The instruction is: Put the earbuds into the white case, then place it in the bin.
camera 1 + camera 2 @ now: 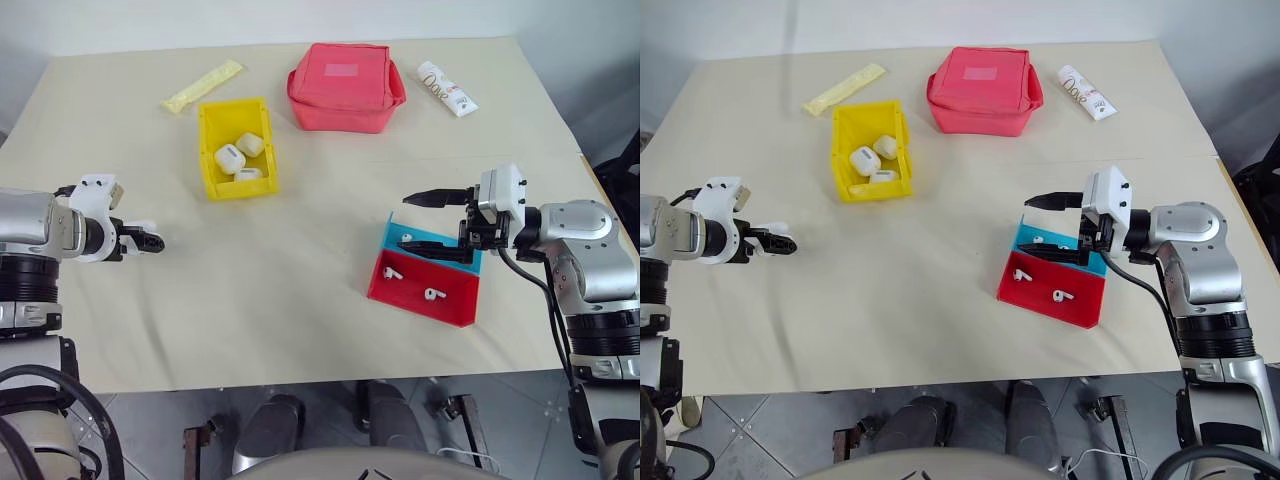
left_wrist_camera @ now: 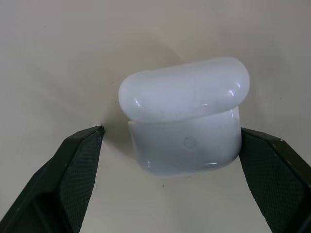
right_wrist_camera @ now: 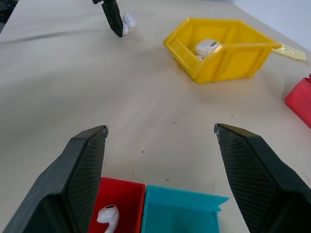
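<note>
Nothing was done yet: earbuds [image 1: 411,283] were left in the tray [image 1: 460,312], white case [image 2: 184,116] was straddled by the spread-wide left gripper [image 2: 172,141] (ungripped), right gripper [image 1: 436,222] likewise wide, empty.

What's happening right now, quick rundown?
Left gripper open around white case on the table, lid ajar. Right gripper open, empty, over tray. Three earbuds lie in tray. Nothing blocking.

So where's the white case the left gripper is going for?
The white case sits on the table's left side, between the open left gripper's fingers, well short of the yellow bin.
</note>
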Motion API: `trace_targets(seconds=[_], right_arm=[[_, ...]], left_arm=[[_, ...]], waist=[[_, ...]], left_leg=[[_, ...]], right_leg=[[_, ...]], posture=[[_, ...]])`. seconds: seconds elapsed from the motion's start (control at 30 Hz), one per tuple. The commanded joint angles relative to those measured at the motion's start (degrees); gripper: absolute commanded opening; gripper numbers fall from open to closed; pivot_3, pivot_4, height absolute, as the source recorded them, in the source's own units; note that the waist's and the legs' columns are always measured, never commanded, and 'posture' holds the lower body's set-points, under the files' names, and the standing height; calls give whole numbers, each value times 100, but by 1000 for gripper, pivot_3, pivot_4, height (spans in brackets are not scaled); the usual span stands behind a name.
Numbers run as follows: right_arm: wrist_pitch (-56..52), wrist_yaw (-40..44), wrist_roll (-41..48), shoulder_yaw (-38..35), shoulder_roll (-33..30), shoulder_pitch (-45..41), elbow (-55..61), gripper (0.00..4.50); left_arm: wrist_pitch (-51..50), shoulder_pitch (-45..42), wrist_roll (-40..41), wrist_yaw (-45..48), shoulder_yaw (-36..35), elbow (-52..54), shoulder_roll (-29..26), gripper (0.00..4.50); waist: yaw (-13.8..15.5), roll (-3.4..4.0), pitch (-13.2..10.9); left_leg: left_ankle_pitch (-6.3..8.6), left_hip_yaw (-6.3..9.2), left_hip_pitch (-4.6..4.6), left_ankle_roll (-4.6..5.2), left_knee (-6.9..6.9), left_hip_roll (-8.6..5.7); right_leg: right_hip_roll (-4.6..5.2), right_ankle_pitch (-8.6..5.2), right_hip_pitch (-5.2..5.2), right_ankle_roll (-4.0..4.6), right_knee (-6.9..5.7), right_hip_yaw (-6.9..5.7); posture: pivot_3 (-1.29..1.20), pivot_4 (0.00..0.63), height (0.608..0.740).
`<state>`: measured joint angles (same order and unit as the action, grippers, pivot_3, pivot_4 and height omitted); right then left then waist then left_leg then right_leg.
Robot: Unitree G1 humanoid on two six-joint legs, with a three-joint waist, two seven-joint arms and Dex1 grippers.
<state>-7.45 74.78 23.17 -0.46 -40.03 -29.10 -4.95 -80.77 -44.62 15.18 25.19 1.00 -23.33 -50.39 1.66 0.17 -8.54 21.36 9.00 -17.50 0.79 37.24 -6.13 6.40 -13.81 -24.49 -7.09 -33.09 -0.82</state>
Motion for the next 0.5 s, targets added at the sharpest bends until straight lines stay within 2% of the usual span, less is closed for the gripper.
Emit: trace_targets(seconds=[0.03, 0.07, 0.1, 0.2, 0.23, 0.43, 0.47, 0.5], right_arm=[[62, 42, 36, -125, -117, -127, 55, 3680], [59, 44, 32, -126, -124, -130, 54, 3680], [58, 44, 27, -130, -131, -132, 50, 3680], [54, 54, 20, -137, -156, -135, 45, 3680], [50, 53, 17, -137, -165, -141, 44, 3680], [53, 78, 12, -166, -226, -171, 0, 3680], [42, 68, 16, -177, -243, -160, 23, 3680], [12, 46, 26, -199, -273, -135, 68, 3680]], left_arm=[[-140, 110, -115, -97, 29, -196, 225, 4472], [-151, 132, -150, -138, 1, -198, 254, 4067], [-158, 171, -169, -166, -39, -164, 283, 3888], [-242, 238, -193, -209, -177, -64, 356, 2963], [-277, 270, -198, -231, -244, -20, 375, 2850], [-492, 537, -169, -279, -544, 385, 399, 2850], [-384, 673, -137, -246, -630, 576, 377, 2850], [135, 986, -55, -88, -772, 1053, 363, 2850]], waist=[[3, 2, 1], [5, 3, 2], [6, 4, 3], [4, 10, 6], [1, 11, 6], [-18, 11, 7], [-24, 10, 7], [-26, 10, 7]], left_leg=[[0, 0, 0, 1, 0, -1], [-1, 0, 0, 1, 1, -2], [-1, 0, 1, 3, 1, -4], [-2, 0, 3, 3, 1, -5], [-2, -1, 4, 3, 0, -4], [-1, -8, 8, 3, -2, -3], [-1, -9, 8, 2, -3, -2], [-1, -10, 7, 2, -4, -1]], right_leg=[[1, 0, 0, 0, 0, 0], [2, 0, 0, 0, -1, 1], [3, 0, 1, 0, -2, 1], [4, 0, 2, 0, -3, 2], [4, 0, 2, -1, -3, 3], [3, -1, 0, -1, -4, 10], [3, -1, 0, -1, -4, 11], [2, -1, 0, -1, -1, 11]], posture=[[0, 150, 740], [0, 150, 740], [0, 150, 740], [0, 150, 740], [0, 150, 740], [0, 150, 740], [0, 150, 740], [0, 150, 740]])
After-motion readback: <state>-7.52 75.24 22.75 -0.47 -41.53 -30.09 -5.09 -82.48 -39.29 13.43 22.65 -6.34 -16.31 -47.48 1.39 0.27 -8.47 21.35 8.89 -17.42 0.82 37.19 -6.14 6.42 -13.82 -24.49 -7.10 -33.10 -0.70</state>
